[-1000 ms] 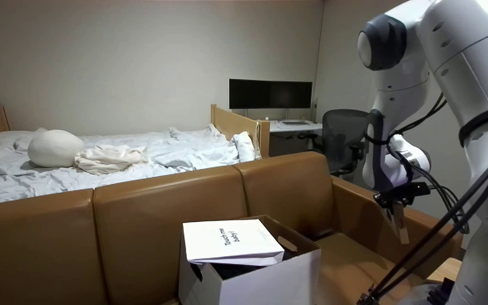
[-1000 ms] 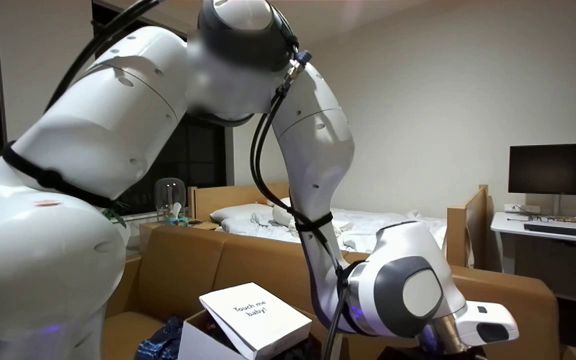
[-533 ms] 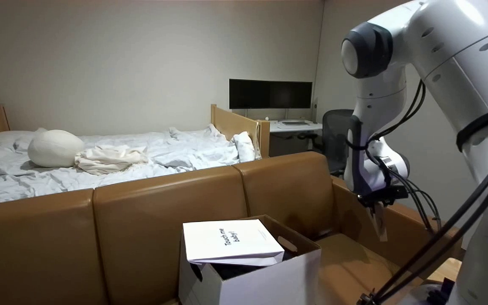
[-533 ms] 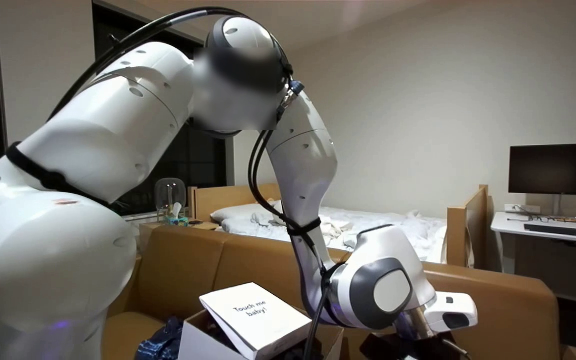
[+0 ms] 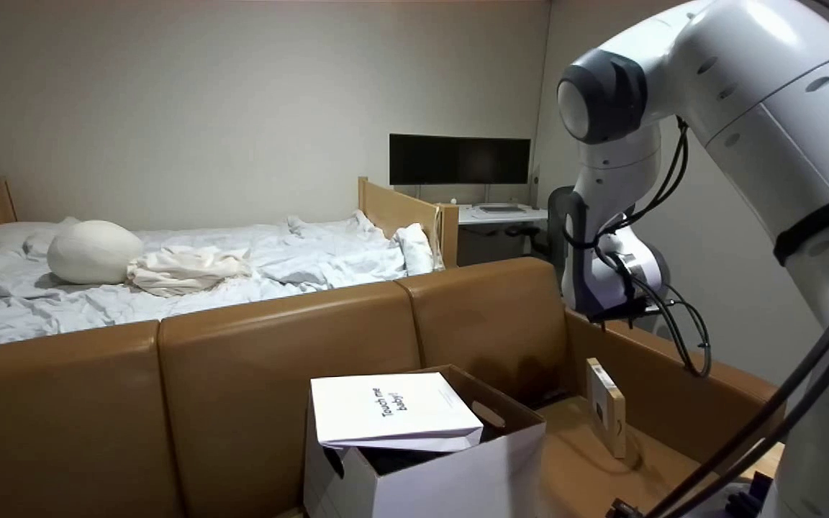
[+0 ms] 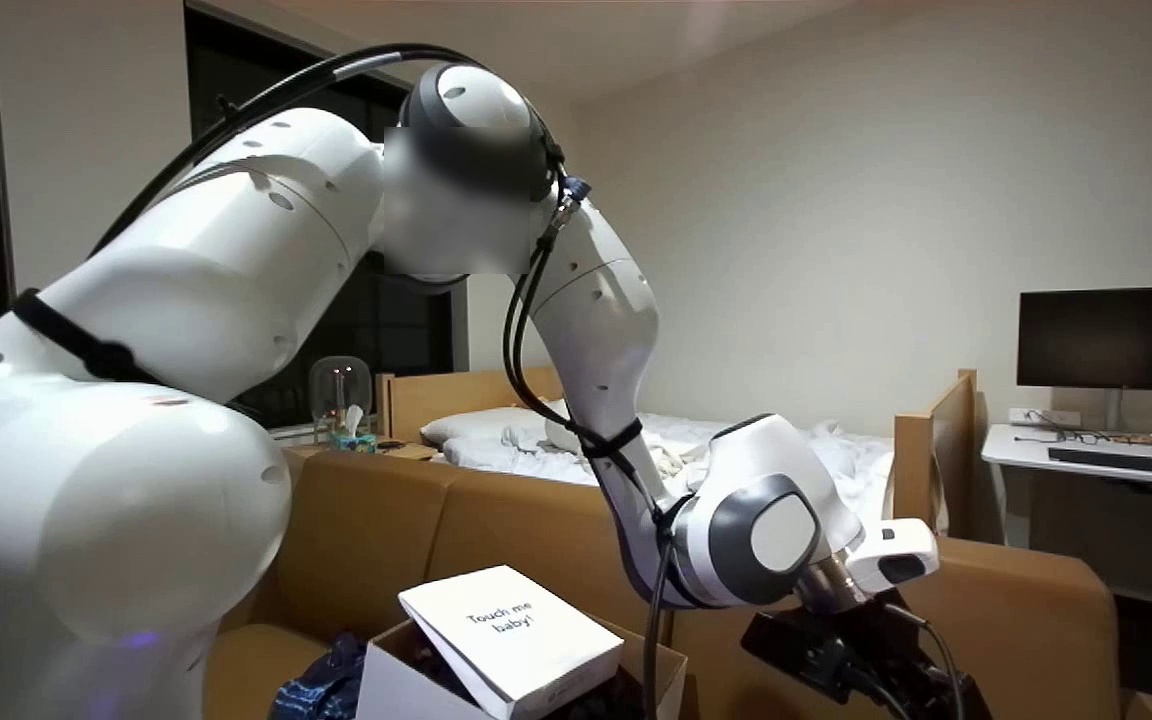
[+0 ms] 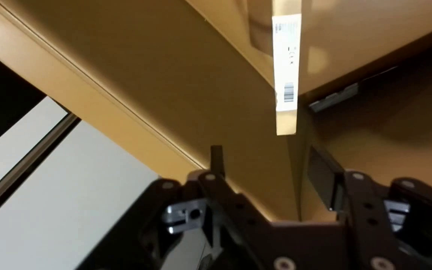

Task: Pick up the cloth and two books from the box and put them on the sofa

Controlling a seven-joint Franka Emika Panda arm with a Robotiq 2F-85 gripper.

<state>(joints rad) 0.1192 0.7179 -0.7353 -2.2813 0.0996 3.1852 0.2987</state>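
- The tan book (image 5: 606, 410) has left my gripper (image 7: 270, 165): upright at the sofa seat (image 5: 569, 439), apart from the box (image 5: 450, 478).
- My fingers (image 7: 323, 178) are parted, released.
- White book (image 5: 396, 411) tops the box, dark cloth (image 6: 324, 685) beside it.

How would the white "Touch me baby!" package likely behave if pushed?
The white "Touch me baby!" package would probably stay fairly stiff, as its printed face looks flat. It may slide or tip, since it sits tilted atop the open white cardboard box.
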